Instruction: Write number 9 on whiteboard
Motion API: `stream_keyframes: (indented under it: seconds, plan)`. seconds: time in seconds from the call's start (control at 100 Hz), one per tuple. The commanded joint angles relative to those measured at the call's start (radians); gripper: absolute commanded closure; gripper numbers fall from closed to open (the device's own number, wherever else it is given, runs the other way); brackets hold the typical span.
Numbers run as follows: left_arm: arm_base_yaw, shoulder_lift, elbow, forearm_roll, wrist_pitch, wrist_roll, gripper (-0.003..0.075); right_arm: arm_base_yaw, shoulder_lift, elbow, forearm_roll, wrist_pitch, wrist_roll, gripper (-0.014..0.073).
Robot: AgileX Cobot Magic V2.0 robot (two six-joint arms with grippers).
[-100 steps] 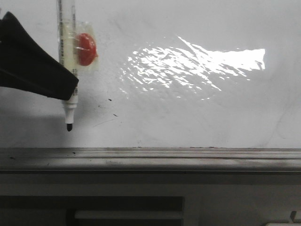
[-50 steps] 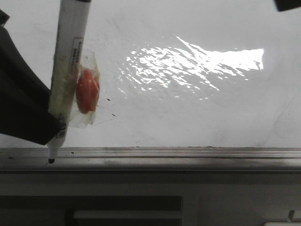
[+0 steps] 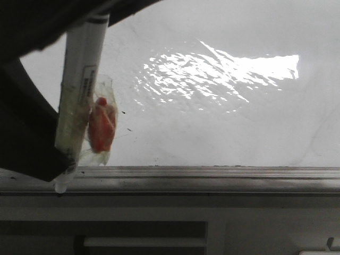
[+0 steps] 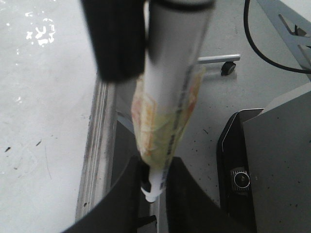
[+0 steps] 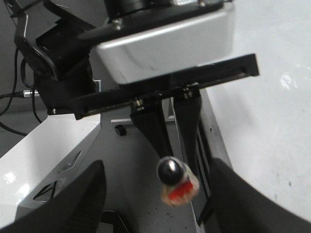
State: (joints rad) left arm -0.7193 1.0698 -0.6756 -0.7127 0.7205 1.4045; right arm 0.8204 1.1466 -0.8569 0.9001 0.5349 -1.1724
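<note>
surface: whiteboard (image 3: 239,127) — glossy white, bright glare patch upper centre | marks: a few small dark specks (image 3: 126,121) toward its lower left, faint scratches — no clear stroke to be made out | edge: grey metal ledge (image 3: 212,180) along the bottom, scuffed and dusty | on ledge: nothing visibly resting.

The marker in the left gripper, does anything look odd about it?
Yes. The marker has a red lump bound to its barrel with yellowed clear tape. Its tip sits down at the grey ledge, off the whiteboard, which shows no 9, only specks.
</note>
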Motion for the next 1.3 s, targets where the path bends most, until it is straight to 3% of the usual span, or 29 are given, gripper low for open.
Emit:
stream_keyframes:
  seconds: [0.0,0.33,0.58,0.8,0.86,0.9,0.98,1.08,1.22,1.29]
  plan:
    - [-0.009,-0.018,-0.036,-0.038,-0.026,0.001,0.0741,0.014,0.005,-0.035,0.031,-0.064,-0.015,0.0193]
    - [-0.009,-0.018,-0.036,-0.038,-0.026,0.001,0.0741,0.015,0.051,-0.035,-0.013,-0.058,-0.015,0.0224]
    - [-0.009,-0.018,-0.036,-0.044,-0.026,0.001,0.0741,0.015,0.051,-0.035,-0.065,0.007,0.02,0.0664]
    - [-0.009,-0.021,-0.036,-0.046,-0.029,-0.032,0.0738,0.015,0.044,-0.035,-0.091,-0.017,0.061,0.0639]
    - [-0.009,-0.035,-0.036,-0.053,-0.029,-0.075,0.0697,0.015,0.028,-0.037,-0.143,0.003,0.091,0.0639]
    - [-0.009,-0.047,-0.036,-0.057,-0.029,-0.1,0.0649,0.015,0.015,-0.042,-0.191,0.023,0.13,0.0639]
    - [-0.009,-0.091,-0.036,-0.057,-0.035,-0.174,0.0482,0.007,-0.01,-0.069,-0.312,0.082,0.251,0.0639]
    - [-0.009,-0.178,-0.036,-0.065,-0.084,-0.323,0.0303,0.005,-0.033,-0.15,-0.496,0.25,0.466,0.0639]
    - [-0.009,-0.31,-0.024,-0.065,-0.165,-0.441,0.028,0.005,-0.035,-0.323,-0.795,0.539,0.866,0.0634]
    - [-0.009,-0.379,-0.001,-0.063,-0.23,-0.494,0.0304,0.011,-0.05,-0.385,-0.9,0.587,1.01,0.0634]
